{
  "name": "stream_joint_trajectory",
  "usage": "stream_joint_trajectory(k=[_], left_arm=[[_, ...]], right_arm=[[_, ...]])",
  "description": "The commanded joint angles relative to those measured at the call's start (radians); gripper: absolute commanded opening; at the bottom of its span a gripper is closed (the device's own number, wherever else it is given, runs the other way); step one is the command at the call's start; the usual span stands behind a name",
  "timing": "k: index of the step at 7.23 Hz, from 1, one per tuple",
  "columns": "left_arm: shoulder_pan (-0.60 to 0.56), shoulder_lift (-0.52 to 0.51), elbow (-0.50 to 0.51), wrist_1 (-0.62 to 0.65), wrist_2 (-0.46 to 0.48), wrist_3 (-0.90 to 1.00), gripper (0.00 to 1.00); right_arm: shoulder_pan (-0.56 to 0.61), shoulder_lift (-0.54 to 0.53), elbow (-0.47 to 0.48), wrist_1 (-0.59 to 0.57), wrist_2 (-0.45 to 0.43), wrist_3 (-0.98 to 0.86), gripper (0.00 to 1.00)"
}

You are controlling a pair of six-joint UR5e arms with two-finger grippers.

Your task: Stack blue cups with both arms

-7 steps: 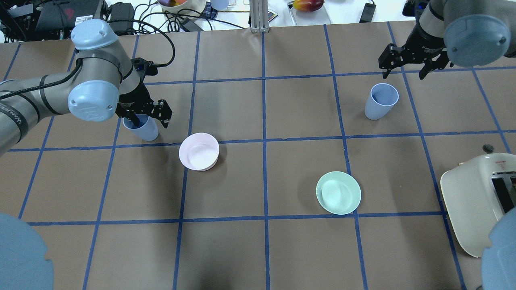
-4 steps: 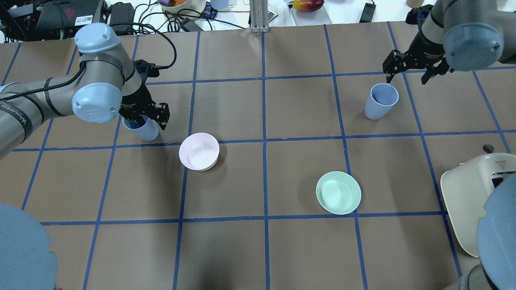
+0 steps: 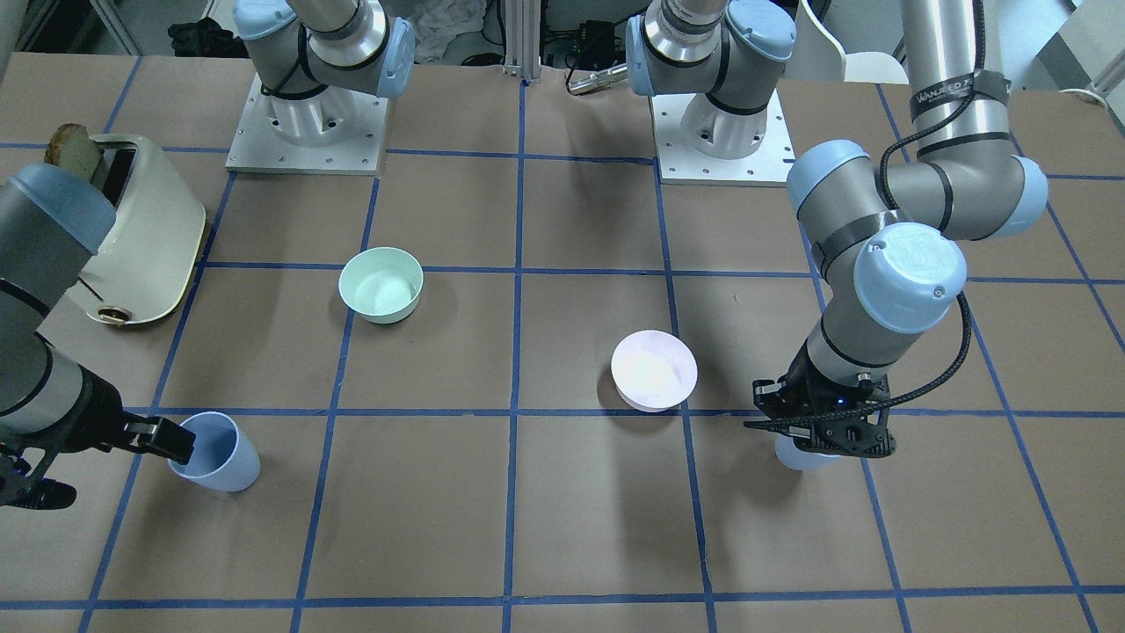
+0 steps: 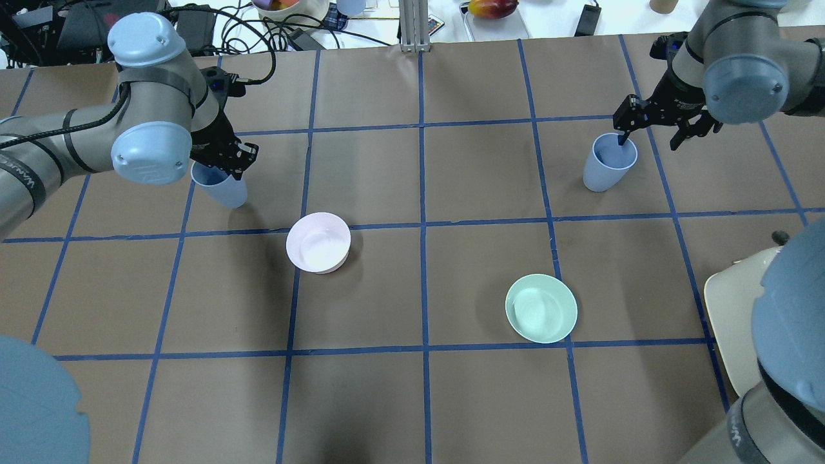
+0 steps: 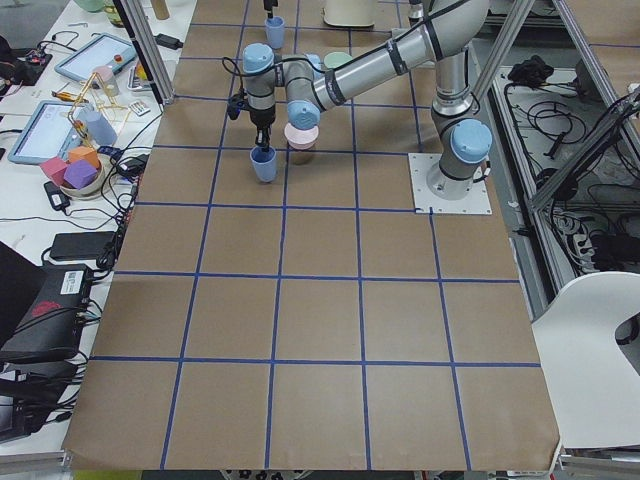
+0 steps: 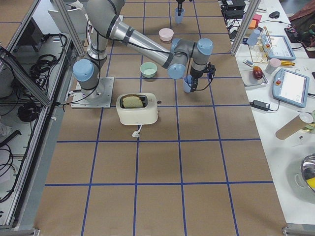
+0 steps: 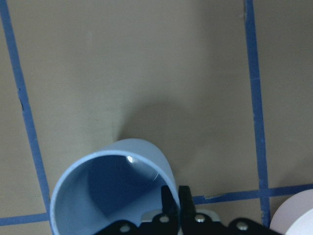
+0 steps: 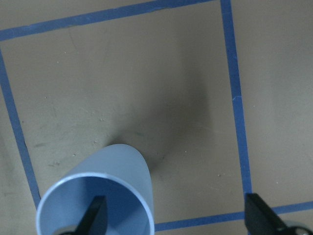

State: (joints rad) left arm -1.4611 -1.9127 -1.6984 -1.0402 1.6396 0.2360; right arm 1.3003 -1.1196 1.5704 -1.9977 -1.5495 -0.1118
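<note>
Now | left gripper [image 7: 176, 203] clamps left cup [image 4: 222, 188] | right gripper [image 4: 648, 140] lowered astride right cup [image 4: 602, 171]

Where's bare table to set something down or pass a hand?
Free: the row on the robot's side of the pink bowl and mint bowl; also the centre squares between pink bowl and right blue cup. Crowded: left end effector clamped on the left blue cup, right end effector straddling its cup's rim, toaster corner.

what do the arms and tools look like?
Both the left arm and right arm are silver-grey tubes with light blue joint caps. Left tool and right tool: black, two-fingered. Black cable loops along the left arm; black band with white lettering.
</note>
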Motion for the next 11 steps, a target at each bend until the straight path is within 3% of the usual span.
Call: stream_joint_trajectory(k=[1,3,4,5,6,7,8,11], left_arm=[[-0.069,0.033,0.096,-0.128,-0.027,-0.108,0.00],[-0.222,0.026,0.181,-0.237,-0.035,-0.374,0.00],[-0.279,0.017,0.192,-0.230,-0.053,-0.547,0.00],[-0.330,0.003,0.191,-0.225,-0.053,-0.678,0.00],[-0.381,-0.009,0.183,-0.216,-0.079,-0.781,0.00],[-0.436,-0.032,0.168,-0.201,-0.084,-0.913,0.00],[-0.468,-0.061,0.160,-0.090,-0.089,-0.979,0.00],[-0.521,-0.120,0.118,-0.038,-0.087,-1.055,0.00]], right_arm=[[0.001,0.032,0.000,-0.021,0.002,-0.006,0.99],[0.002,0.037,0.002,-0.015,0.009,-0.002,0.73],[0.001,0.037,0.002,-0.009,0.049,0.000,0.47],[0.002,0.035,0.002,-0.003,0.055,-0.002,0.30],[0.002,0.031,0.002,0.011,0.058,-0.002,0.20],[0.004,0.026,-0.003,0.034,0.058,-0.002,0.00],[0.005,0.018,-0.009,0.055,0.057,-0.005,0.00],[0.008,-0.011,-0.038,0.108,0.058,-0.005,0.00]])
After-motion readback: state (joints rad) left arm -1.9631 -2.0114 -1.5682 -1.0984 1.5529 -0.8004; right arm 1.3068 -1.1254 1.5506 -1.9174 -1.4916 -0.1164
